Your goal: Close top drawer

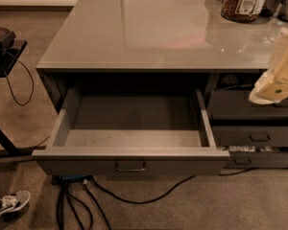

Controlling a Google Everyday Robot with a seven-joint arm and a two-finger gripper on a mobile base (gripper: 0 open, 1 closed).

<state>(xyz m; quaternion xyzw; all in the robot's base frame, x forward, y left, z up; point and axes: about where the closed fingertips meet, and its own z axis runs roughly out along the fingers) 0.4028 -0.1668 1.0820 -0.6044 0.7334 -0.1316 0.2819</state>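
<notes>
Hand (274,83) at right edge, grip unreadable; top drawer (129,153) wide open, front toward camera, long axis left-right.

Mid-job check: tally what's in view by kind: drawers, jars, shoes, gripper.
top drawer, open: 1
narrower drawers showing handles, at right: 3
jar on countertop: 1
shoe, on floor lower left: 1
gripper, right edge over narrower drawers: 1
Total: 7
</notes>
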